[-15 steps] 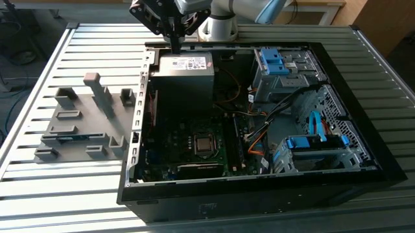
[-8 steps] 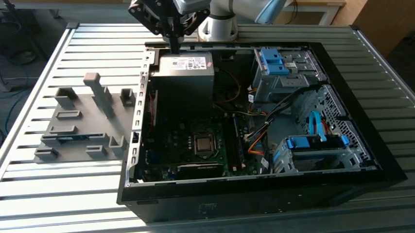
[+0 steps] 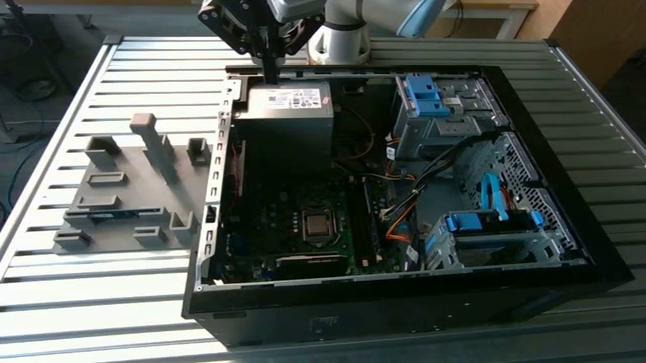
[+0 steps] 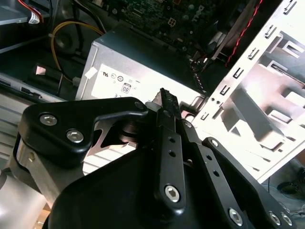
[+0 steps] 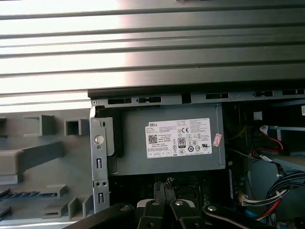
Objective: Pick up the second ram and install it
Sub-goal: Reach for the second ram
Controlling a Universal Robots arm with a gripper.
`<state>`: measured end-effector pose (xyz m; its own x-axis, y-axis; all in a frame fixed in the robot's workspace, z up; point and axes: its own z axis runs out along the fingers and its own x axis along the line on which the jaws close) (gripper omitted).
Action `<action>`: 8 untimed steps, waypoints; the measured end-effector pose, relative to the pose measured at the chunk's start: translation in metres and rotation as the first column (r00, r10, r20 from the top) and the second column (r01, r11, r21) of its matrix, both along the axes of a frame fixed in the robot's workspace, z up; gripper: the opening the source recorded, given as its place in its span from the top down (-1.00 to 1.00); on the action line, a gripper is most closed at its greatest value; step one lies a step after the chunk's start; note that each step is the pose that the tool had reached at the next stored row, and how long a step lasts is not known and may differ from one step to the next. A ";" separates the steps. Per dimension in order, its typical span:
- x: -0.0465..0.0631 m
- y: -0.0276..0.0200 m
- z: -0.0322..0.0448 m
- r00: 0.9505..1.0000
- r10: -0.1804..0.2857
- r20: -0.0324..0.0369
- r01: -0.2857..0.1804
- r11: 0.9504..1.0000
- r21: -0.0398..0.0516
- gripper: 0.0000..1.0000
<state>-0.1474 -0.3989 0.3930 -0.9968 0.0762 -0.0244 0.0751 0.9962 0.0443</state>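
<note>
The second ram (image 3: pixel 113 215) is a thin blue stick lying in a slot of the grey holder tray (image 3: pixel 121 189), on the exterior view's left, beside the open computer case (image 3: pixel 404 295). In the first wrist view the ram (image 5: pixel 21 194) shows as a dark blue strip in the tray (image 5: pixel 43 157). My gripper (image 3: pixel 271 79) hangs over the far edge of the case, just above the silver power supply (image 3: pixel 290 102), far from the ram. Its black fingers (image 4: pixel 164 95) are pressed together with nothing between them, and the first wrist view shows the gripper (image 5: pixel 164 185) shut above the power supply (image 5: pixel 167 143).
The motherboard (image 3: pixel 302 227) lies on the case floor with cables (image 3: pixel 399 204) beside it. Blue drive brackets (image 3: pixel 429 94) and a drive cage (image 3: pixel 495 227) fill the exterior view's right side. The case stands on a ribbed metal table (image 3: pixel 111 302).
</note>
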 end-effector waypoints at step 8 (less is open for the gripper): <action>-0.002 0.0000 0.0000 1.000 0.000 0.000 0.000 1.000 0.000 0.79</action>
